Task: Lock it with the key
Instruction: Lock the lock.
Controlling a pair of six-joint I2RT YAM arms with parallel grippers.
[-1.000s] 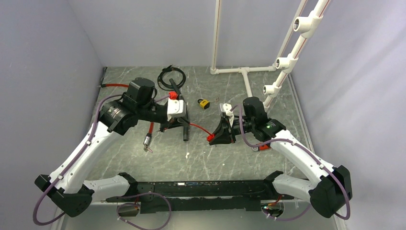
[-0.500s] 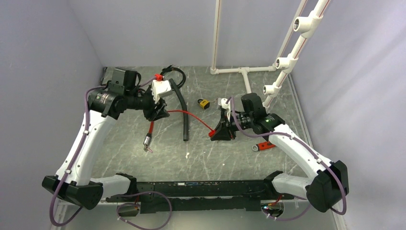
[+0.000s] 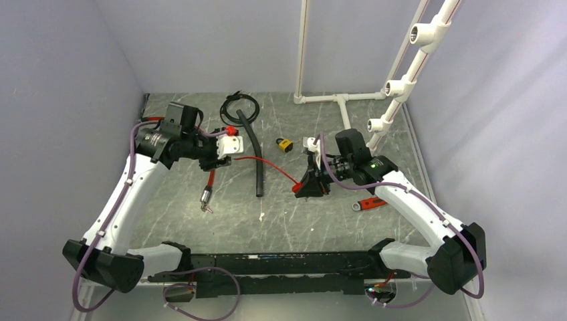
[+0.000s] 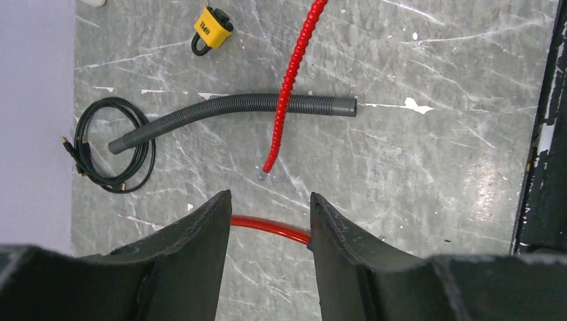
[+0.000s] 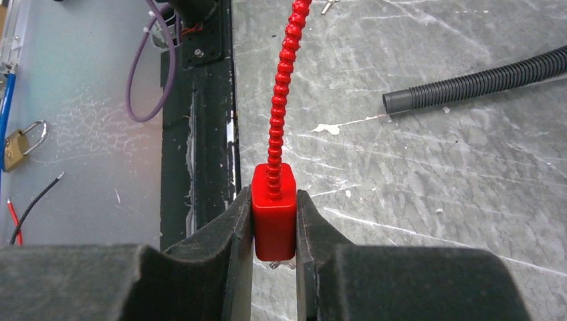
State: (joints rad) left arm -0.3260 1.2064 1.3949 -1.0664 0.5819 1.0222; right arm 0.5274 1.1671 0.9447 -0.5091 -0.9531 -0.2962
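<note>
While the overhead view gives me the whole grey marble table [image 3: 374,127], with a white pipe frame [image 3: 334,99] at its far right, only the wrist cameras settle the grips. My right gripper [image 5: 274,195] is clamped on the red lock block [image 5: 274,224] near the table's middle, and a red beaded cable [image 5: 281,100] rises out of the block. My left gripper [image 4: 267,200] hovers over the table's left side, jaws half spread, nothing between them. Its camera shows a grey ribbed hose [image 4: 234,110] crossed by the beaded cable's free end, a black coiled cord [image 4: 107,150] and a small yellow padlock [image 4: 212,28]. The right wrist alone shows a brass padlock [image 5: 23,144] on the pale surface past the table's near edge. I cannot pick out the key.
</note>
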